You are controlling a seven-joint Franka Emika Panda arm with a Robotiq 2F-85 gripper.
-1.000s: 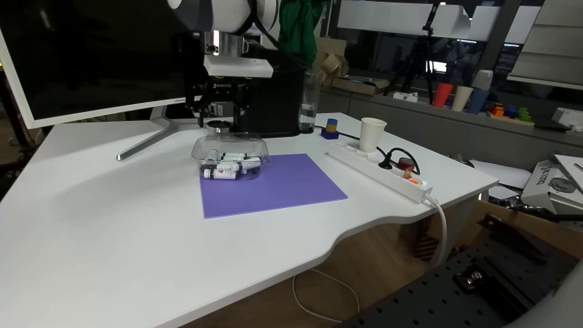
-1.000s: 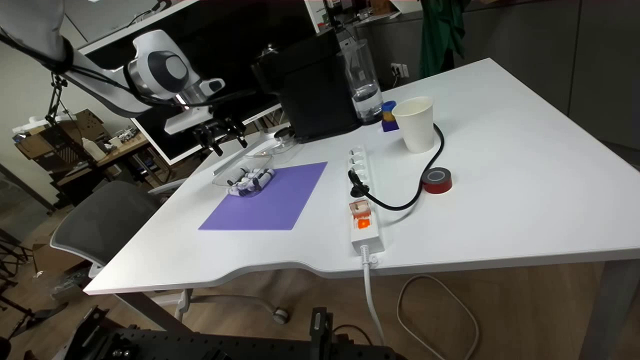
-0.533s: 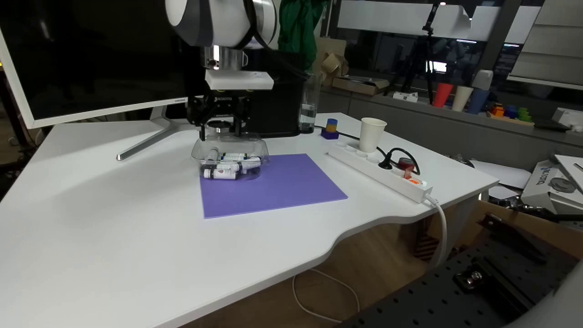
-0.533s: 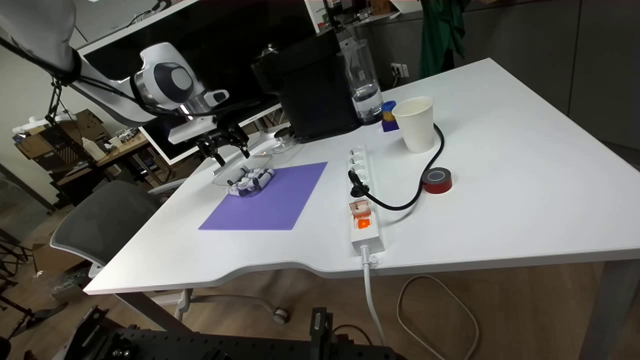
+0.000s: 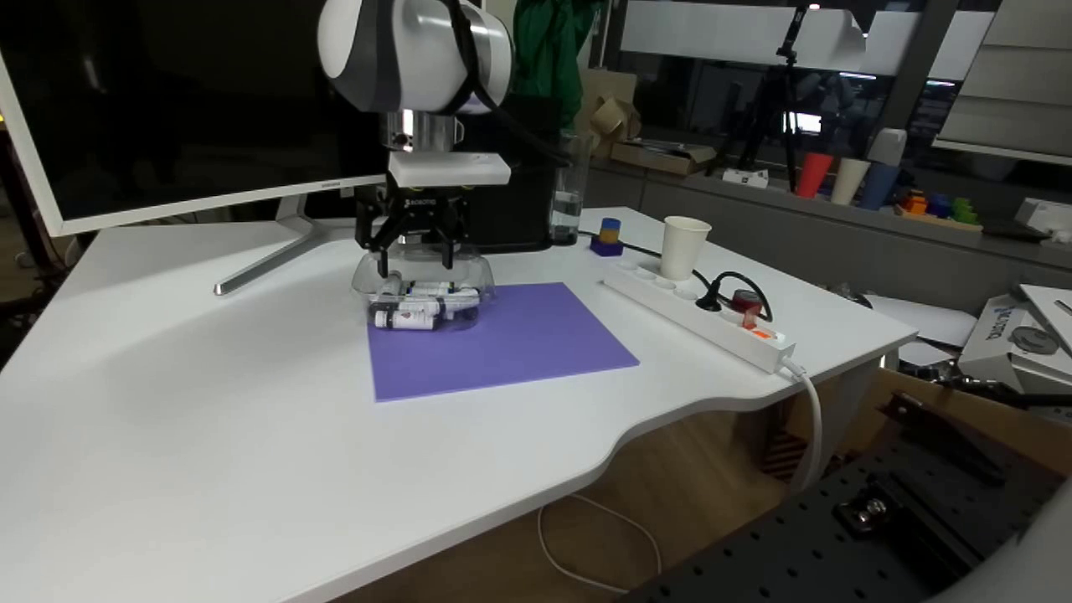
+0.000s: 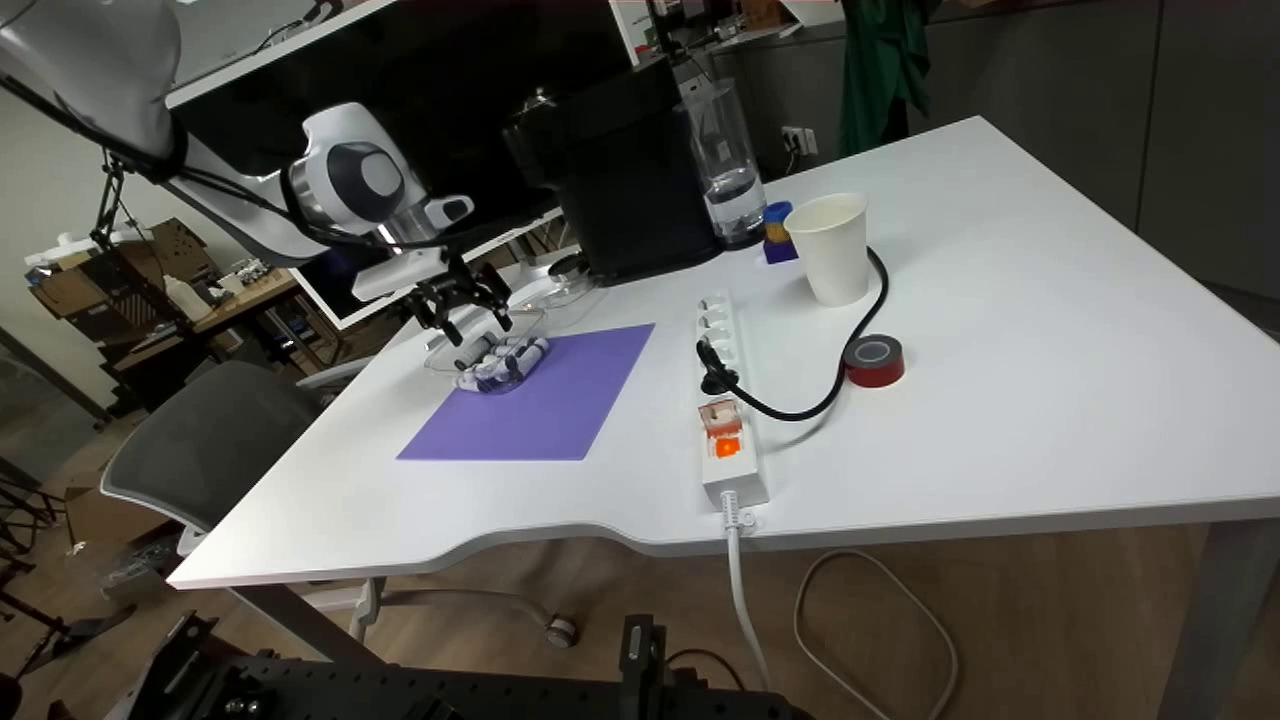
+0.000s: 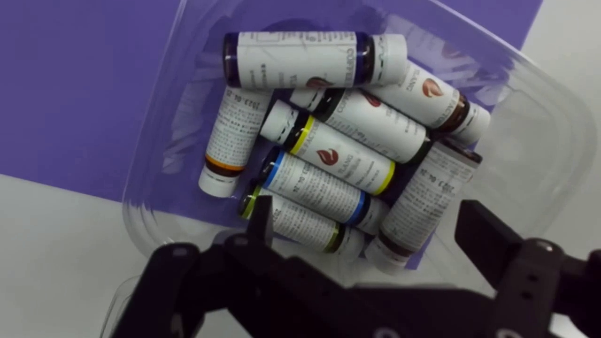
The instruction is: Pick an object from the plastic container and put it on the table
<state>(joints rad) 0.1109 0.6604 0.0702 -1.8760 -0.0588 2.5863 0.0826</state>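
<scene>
- The gripper (image 7: 366, 216) is hovering over the plastic container (image 7: 530, 141), jaws standing apart.
- Labelled bottles (image 7: 340, 152) are lying inside.
- Whether the gripper is touching any is unclear.

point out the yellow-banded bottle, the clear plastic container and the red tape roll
Yellow-banded bottle (image 7: 342, 156): wrist view, on its white label.
Clear plastic container (image 7: 526, 134): wrist view, on bare plastic near its right corner.
Red tape roll (image 6: 875, 374): in an exterior view, on its red side.
</scene>
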